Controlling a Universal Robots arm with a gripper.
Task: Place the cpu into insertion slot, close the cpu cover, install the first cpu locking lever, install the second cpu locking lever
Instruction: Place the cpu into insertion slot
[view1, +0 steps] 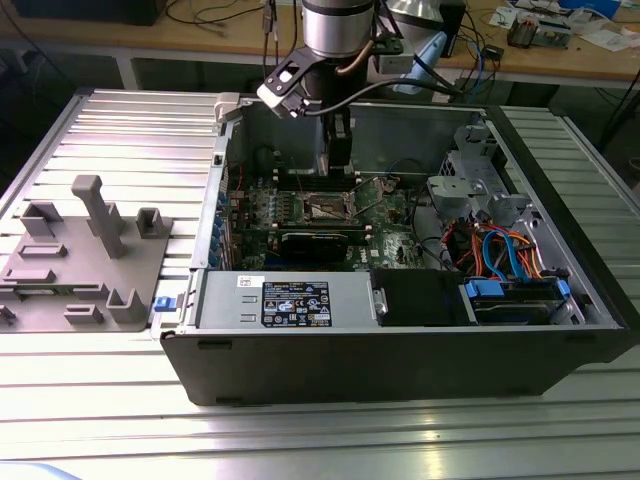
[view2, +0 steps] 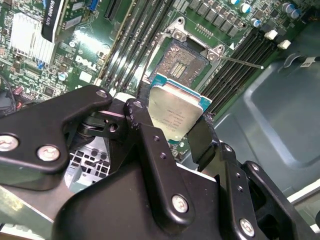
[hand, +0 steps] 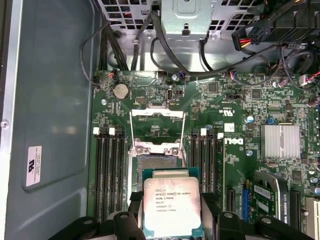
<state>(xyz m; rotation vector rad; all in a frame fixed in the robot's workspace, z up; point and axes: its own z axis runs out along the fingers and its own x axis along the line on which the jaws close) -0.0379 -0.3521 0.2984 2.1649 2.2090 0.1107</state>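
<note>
One cpu (hand: 171, 197) sits clamped flat between the two fingers of the gripper (hand: 171, 212). The slot (hand: 155, 166) lies bare just ahead of the fingertips, past the chip's leading edge. The cover (hand: 156, 114) stands raised farther ahead.

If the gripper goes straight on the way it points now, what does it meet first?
The cpu in the gripper would probably land on the open insertion slot first; nothing shows between them, though depth is unclear.

A grey fixture (view1: 85, 262) lies beside the open computer case (view1: 400, 368).
</note>
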